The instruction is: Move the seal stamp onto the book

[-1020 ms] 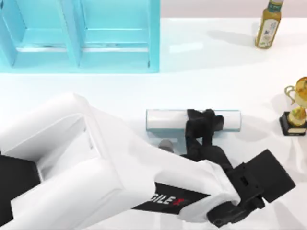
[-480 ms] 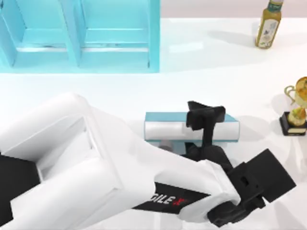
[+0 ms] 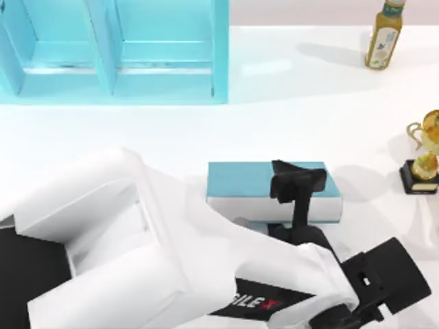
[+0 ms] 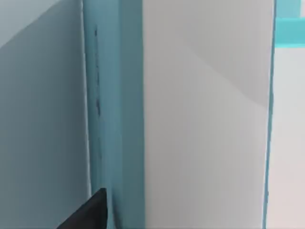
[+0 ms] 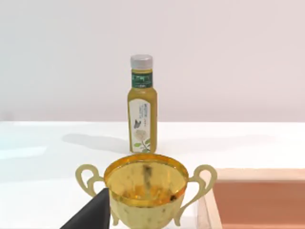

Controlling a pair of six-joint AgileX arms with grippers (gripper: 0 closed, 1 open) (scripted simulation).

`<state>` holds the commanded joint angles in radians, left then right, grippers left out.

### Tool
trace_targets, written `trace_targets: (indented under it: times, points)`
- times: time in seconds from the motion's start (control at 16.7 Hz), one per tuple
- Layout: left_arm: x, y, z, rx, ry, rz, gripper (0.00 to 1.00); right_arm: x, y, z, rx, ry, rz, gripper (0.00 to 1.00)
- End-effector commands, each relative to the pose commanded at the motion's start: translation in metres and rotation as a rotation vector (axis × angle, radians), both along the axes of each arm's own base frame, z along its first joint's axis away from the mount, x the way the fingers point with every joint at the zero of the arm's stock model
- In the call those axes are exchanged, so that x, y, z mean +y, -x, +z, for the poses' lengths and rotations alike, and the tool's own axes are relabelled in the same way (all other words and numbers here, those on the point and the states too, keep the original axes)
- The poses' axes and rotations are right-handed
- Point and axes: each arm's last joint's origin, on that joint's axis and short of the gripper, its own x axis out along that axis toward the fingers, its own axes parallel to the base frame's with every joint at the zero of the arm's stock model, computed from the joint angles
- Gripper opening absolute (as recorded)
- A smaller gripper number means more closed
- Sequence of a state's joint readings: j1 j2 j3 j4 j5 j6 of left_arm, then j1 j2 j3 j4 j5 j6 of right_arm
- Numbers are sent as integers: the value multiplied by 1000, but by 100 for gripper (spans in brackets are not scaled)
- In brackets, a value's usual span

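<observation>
One arm working: left gripper (image 3: pixel 296 184), above the book's right half; grip cannot be told.
Book (image 3: pixel 240 179): tilted up on edge, mid-table.
Seal stamp: hidden, likely under that gripper.
Your move: lower straight, seat the base flat, away from the cover's edges.
Right arm: parked by the gold trophy (image 3: pixel 422 161).

left arm (image 3: pixel 171 253) over book (image 3: pixel 247 179), trophy (image 3: pixel 424 154) well right

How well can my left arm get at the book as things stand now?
Probably yes. In the top view the left tool is over the book, at its right part, and nothing stands between them; its height I cannot judge. The right tool waits by the gold trophy.
</observation>
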<state>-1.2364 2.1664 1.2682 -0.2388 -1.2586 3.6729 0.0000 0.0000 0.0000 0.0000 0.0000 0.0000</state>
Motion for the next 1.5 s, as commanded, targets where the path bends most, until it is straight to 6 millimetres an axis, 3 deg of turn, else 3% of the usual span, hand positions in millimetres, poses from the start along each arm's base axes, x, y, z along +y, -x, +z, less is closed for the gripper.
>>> trace_targets:
  times: [0.42,0.9,1.14,1.5]
  points:
    - [3,58,-10,46,-35,7,100,0,0,0,0,0,0,100]
    - [7,121,13,-3,-3,14,100,0,0,0,0,0,0,100]
    - [7,131,18,-18,9,7,100,0,0,0,0,0,0,100]
    - [9,125,19,-15,28,28,100,0,0,0,0,0,0,100]
